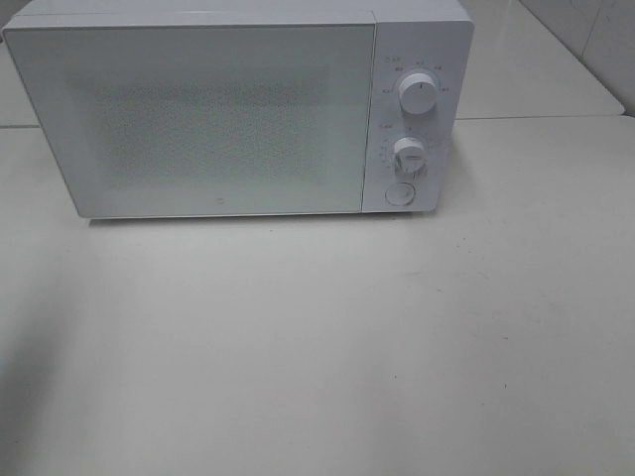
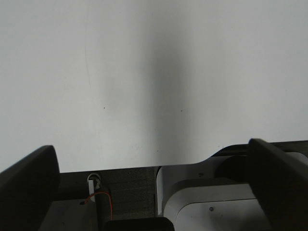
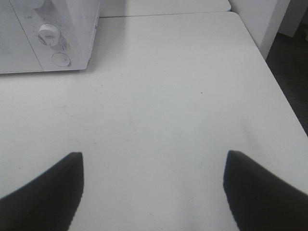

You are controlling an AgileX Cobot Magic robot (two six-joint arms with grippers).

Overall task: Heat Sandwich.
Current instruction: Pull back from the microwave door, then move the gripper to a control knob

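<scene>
Right gripper point(image 3: 154, 154) spread wide (nothing held), microwave point(image 1: 198, 119) door closed

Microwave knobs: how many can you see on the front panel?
2, on the microwave's right panel: upper knob directly above lower knob; a round button sits beneath. None seem hidden.

– Where's the sandwich?
– Can't tell. The door point(image 1: 198, 119) of the microwave point(image 1: 238, 20) is shut, and its dotted window is too hazy to see through.
– And the microwave itself?
– White, standing level at the far side of the table point(image 1: 317, 347), front towards the high camera. Two dials, upper point(image 1: 418, 96) and lower point(image 1: 408, 154), with a round button point(image 1: 399, 193) beneath, sit right of the door.
</scene>
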